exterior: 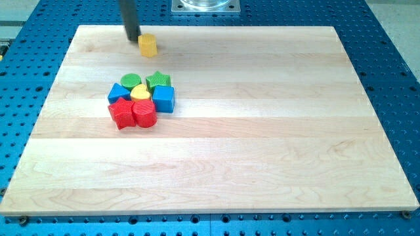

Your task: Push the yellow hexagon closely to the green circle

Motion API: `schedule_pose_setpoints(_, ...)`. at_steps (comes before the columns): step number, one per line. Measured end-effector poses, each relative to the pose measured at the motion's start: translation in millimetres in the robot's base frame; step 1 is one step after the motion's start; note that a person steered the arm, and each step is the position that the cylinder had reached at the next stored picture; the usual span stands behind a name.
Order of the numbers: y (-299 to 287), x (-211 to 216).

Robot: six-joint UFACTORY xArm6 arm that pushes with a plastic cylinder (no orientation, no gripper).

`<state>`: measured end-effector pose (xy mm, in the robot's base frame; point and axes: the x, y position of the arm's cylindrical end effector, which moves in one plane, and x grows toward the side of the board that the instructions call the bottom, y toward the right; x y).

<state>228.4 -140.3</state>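
Bright, even overhead light fills the scene; the pale wooden board is nearly washed out along its far edge, where a soft sheen lies; shadows are short and faint (a small dark smudge sits right of the yellow hexagon; another hugs the near side of the clustered blocks); the rod is slightly soft, and my tip blurs into its own shadow; the blue perforated table shows mild glare at far right; focus is otherwise adequate, grain lines legible.
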Motion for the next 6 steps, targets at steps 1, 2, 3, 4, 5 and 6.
schedule_pose_setpoints(1, 42, 46)
schedule_pose_setpoints(2, 44, 87)
schedule_pose_setpoints(3, 44, 114)
schedule_pose_setpoints(4, 40, 82)
schedule_pose_setpoints(5, 33, 89)
schedule_pose_setpoints(6, 33, 106)
